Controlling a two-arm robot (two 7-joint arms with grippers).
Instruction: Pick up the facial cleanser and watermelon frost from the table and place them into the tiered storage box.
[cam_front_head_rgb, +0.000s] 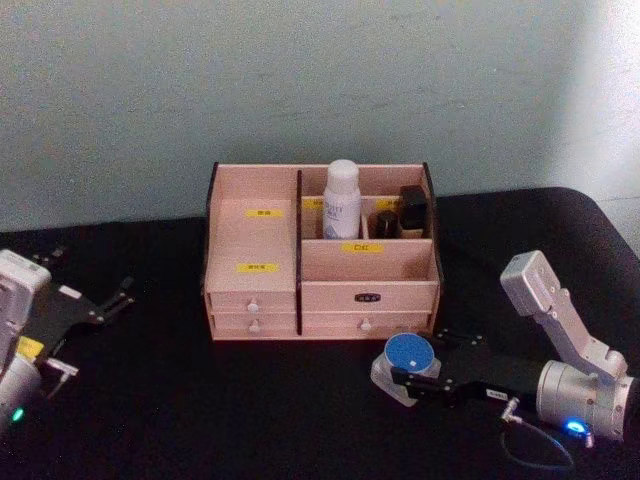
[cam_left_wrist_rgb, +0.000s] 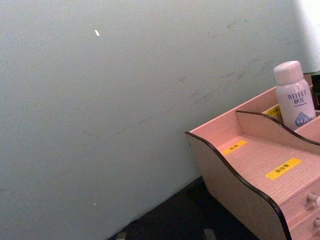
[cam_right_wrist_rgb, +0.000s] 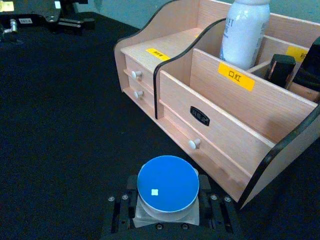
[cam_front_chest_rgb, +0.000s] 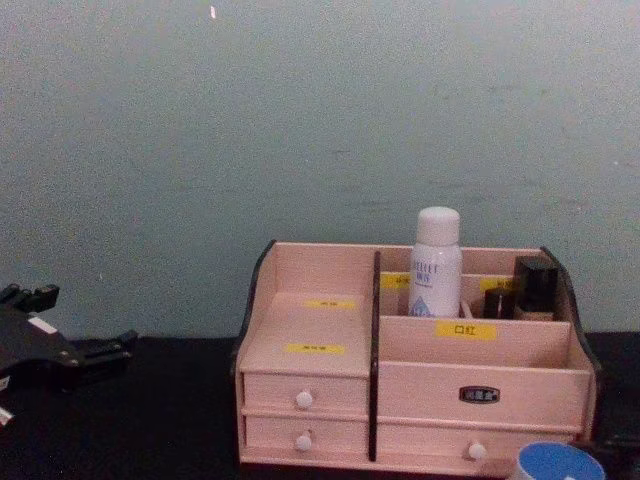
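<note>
The facial cleanser (cam_front_head_rgb: 341, 198), a tall white bottle with blue lettering, stands upright in a rear compartment of the tiered storage box (cam_front_head_rgb: 262, 250), right of the dark divider. It is also in the chest view (cam_front_chest_rgb: 436, 262) and both wrist views (cam_left_wrist_rgb: 294, 95) (cam_right_wrist_rgb: 244, 32). The watermelon frost (cam_front_head_rgb: 408, 358), a squat jar with a blue lid (cam_right_wrist_rgb: 167, 184), sits low in front of the box's right drawers. My right gripper (cam_front_head_rgb: 420, 368) is shut on it, a finger on each side. My left gripper (cam_front_head_rgb: 122, 295) is open at the far left, holding nothing.
Small dark bottles (cam_front_head_rgb: 412, 210) stand in the box's rear right compartments. The box's wide left tiers (cam_left_wrist_rgb: 260, 160) hold nothing. A black cloth (cam_front_head_rgb: 200, 400) covers the table, and a pale wall (cam_front_chest_rgb: 300, 120) rises close behind the box.
</note>
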